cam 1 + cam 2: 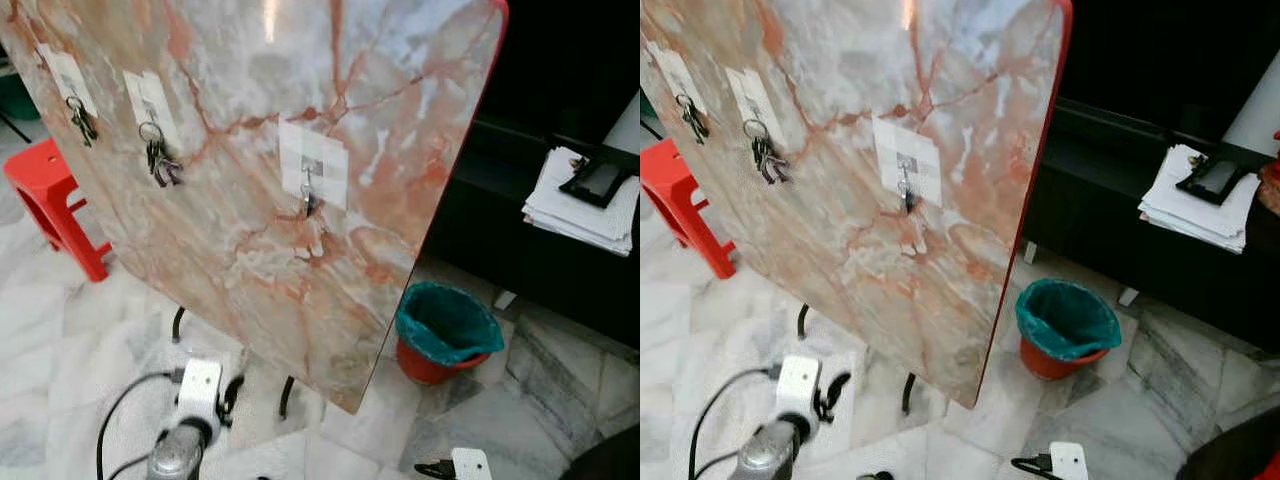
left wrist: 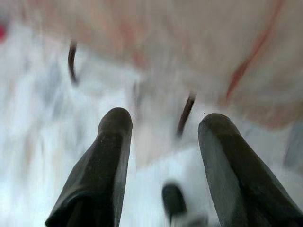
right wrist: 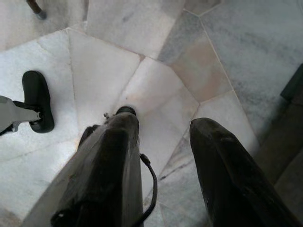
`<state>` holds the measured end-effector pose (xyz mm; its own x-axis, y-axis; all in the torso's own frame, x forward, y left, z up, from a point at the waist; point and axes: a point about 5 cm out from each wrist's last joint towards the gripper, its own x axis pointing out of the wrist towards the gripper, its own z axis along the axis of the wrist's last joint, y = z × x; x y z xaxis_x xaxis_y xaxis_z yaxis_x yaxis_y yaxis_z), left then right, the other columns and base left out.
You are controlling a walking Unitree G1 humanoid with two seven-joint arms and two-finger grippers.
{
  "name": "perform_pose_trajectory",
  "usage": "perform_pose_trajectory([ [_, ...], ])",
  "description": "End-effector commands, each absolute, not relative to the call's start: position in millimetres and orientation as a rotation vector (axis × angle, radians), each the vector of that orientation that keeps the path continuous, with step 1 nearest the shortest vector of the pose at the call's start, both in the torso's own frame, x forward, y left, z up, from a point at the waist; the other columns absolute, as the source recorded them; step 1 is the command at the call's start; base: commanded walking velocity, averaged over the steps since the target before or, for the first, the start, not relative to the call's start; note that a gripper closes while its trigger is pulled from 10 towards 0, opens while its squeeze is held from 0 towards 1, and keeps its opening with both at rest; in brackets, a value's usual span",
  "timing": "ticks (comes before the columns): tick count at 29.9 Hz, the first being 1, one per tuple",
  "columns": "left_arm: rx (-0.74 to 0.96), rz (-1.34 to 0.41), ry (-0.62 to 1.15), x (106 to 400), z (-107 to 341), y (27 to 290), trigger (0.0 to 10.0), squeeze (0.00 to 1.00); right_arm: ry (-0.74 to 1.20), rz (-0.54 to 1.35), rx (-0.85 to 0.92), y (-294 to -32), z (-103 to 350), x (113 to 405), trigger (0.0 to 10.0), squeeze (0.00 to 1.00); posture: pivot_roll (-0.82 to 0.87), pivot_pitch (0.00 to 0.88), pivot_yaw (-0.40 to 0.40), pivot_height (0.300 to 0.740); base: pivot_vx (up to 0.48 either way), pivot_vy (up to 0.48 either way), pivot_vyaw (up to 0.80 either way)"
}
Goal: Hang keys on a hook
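A tilted marble board (image 1: 260, 90) carries three white hook patches. One bunch of keys (image 1: 80, 118) hangs on the left hook, and a bigger bunch (image 1: 160, 160) hangs on the middle one. The right hook (image 1: 308, 183) holds a small dark key (image 1: 310, 205). Low in front of the board my left gripper (image 1: 232, 395) is open and holds nothing; the left wrist view is blurred, with its fingers (image 2: 116, 142) spread apart. My right gripper (image 3: 161, 125) hangs over the floor, open and holding nothing, and its black fingers (image 1: 432, 468) show at the bottom edge.
A red stool (image 1: 55, 200) stands to the left of the board. A red bucket with a teal liner (image 1: 445, 335) sits on the floor to the right. Behind it a black bench (image 1: 500, 200) bears stacked papers (image 1: 580, 205). The board's black legs (image 1: 285, 395) stand on the marble floor.
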<state>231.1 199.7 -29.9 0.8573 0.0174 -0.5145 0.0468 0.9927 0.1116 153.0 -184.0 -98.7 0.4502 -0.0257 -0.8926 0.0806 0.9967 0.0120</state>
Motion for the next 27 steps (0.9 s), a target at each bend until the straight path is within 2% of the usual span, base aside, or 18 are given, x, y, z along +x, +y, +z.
perform_pose_trajectory([
  [1, 0.121, 0.002, 0.677, 211.3, -51.3, 200.8, 10.0, 0.0, 1.123, -0.064, 0.043, -184.1, -100.5, 148.5, 10.0, 0.0, 0.13, 0.115, -0.057, 0.74, 0.0, 0.0, 0.0],
  [3, 0.118, 0.041, 0.798, 189.9, -68.5, 205.2, 10.0, 0.0, 1.117, -0.064, 0.042, -183.0, -99.5, 151.7, 10.0, 0.0, 0.13, 0.11, -0.054, 0.74, 0.0, 0.0, 0.0],
  [9, 0.09, 0.088, 0.887, 172.0, -81.2, 209.5, 10.0, 0.0, 1.111, -0.072, 0.044, -184.6, -98.1, 154.7, 10.0, 0.0, 0.11, 0.072, -0.05, 0.74, 0.0, 0.0, 0.0],
  [20, 0.085, 0.139, 0.915, 161.6, -85.5, 218.9, 10.0, 0.0, 1.126, -0.066, 0.032, -187.3, -101.0, 146.0, 10.0, 0.0, 0.12, 0.0, -0.025, 0.74, 0.0, 0.461, 0.0],
  [27, 0.078, 0.152, 0.904, 165.5, -84.1, 218.7, 10.0, 0.0, 1.111, -0.081, 0.051, -185.8, -100.0, 149.1, 10.0, 0.0, 0.12, 0.045, -0.034, 0.74, 0.0, 0.48, 0.0],
])
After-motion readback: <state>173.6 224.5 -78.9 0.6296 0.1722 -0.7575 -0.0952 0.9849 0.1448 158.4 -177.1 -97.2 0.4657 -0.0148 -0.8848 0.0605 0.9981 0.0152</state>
